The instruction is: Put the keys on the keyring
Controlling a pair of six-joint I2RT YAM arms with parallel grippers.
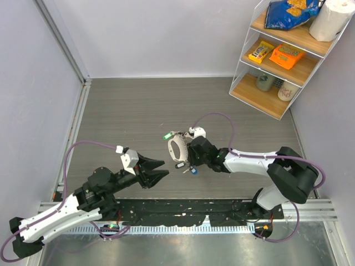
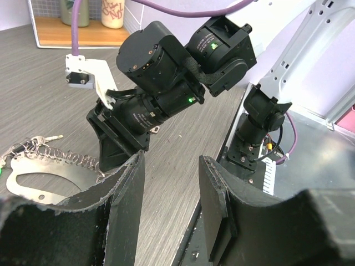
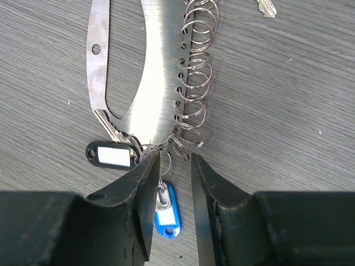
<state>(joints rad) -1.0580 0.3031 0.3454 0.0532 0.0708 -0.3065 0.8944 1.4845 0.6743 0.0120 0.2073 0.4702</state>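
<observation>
The left gripper hovers high over the grey table near the arm bases, its jaws spread wide with nothing between them, pointing toward the keyring. Just beyond it lies the keyring, a flat silvery oval plate with a row of split rings along one edge. The right gripper reaches in from the right and meets the plate's near end. Its jaws stand a little apart on either side of the small ring of a blue tag; I cannot tell whether they pinch it. A black key tag and a silver key hang at that same end. A green-headed key sits at the plate's far end. A wooden shelf stands in the far right corner.
</observation>
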